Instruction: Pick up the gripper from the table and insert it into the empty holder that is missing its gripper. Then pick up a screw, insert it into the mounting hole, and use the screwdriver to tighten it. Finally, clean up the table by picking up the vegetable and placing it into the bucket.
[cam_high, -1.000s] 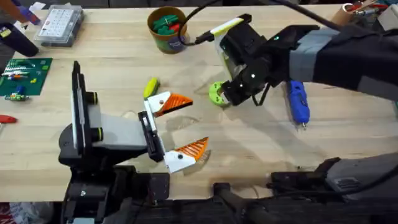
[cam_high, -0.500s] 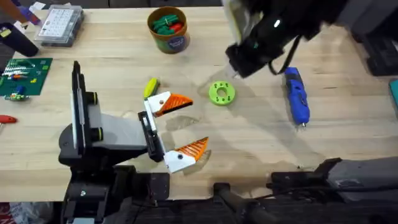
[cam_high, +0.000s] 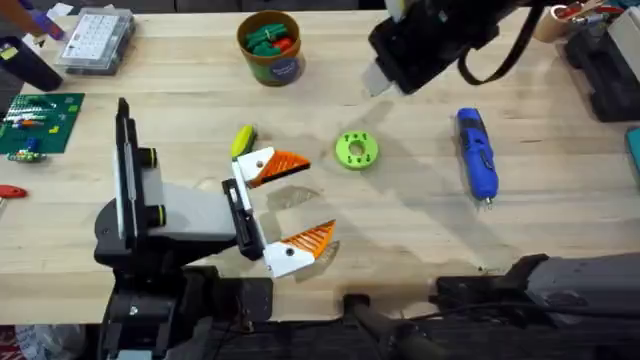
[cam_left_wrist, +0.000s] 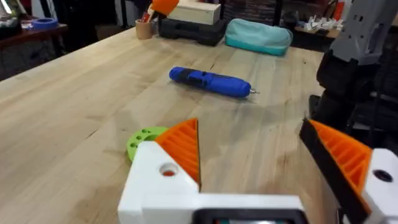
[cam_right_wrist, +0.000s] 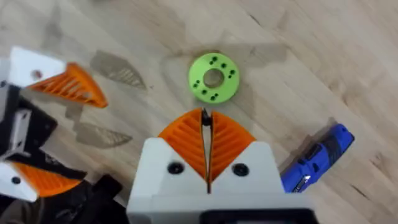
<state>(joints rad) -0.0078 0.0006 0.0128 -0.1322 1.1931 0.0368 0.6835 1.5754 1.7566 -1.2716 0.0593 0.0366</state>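
Two grippers are seen above the wooden table (cam_high: 560, 230): the left gripper (cam_high: 290, 205) is spread wide and empty low over the table, while the right gripper (cam_right_wrist: 205, 134) is pressed together, raised above the lime-green disc (cam_high: 356, 150). Well right of the disc, the blue screwdriver (cam_high: 477, 155) lies flat. At the far edge stands the bucket (cam_high: 270, 47). Just beside the left gripper's upper finger lies the vegetable (cam_high: 243, 138).

Disc (cam_high: 356, 150) sits mid-table, screwdriver (cam_high: 477, 155) to its right, vegetable (cam_high: 242, 138) to its left. Bucket (cam_high: 270, 46) far behind the veg. Parts box (cam_high: 95, 40) far left; circuit board (cam_high: 36, 125) nearer, at left edge.
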